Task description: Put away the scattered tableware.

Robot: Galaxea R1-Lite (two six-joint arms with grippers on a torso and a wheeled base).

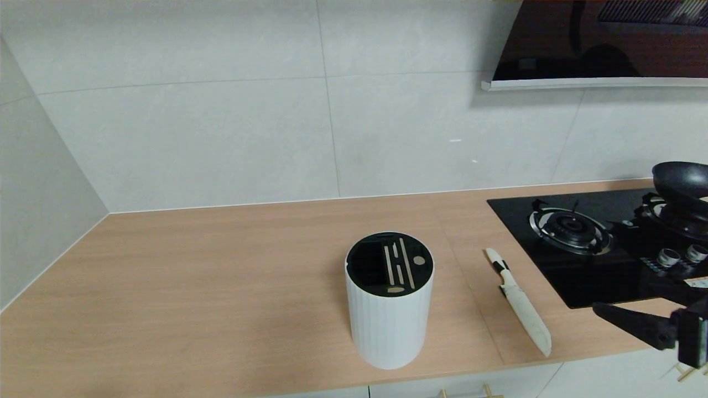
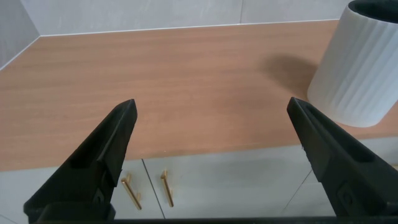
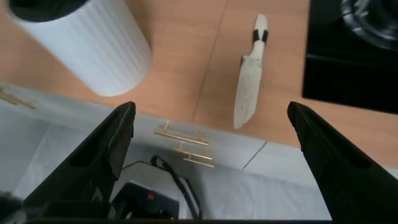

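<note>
A white ribbed cylinder holder point(image 1: 390, 301) with a black slotted top stands near the wooden counter's point(image 1: 221, 276) front edge. To its right lies a white knife point(image 1: 519, 301) with a black band on its handle, blade toward the front edge. My right gripper point(image 3: 210, 112) hangs open and empty just off the counter's front edge, with the knife point(image 3: 250, 81) and holder point(image 3: 93, 46) beyond it; one of its fingers point(image 1: 630, 320) shows at the lower right. My left gripper point(image 2: 211, 106) is open and empty too, off the front edge, left of the holder point(image 2: 357, 62).
A black gas hob point(image 1: 597, 249) is set into the counter at the right, with a dark pan point(image 1: 683, 182) on its far burner and a range hood point(image 1: 597, 44) above. Tiled walls close the back and left. Cabinet fronts with brass handles point(image 3: 183, 146) lie below the edge.
</note>
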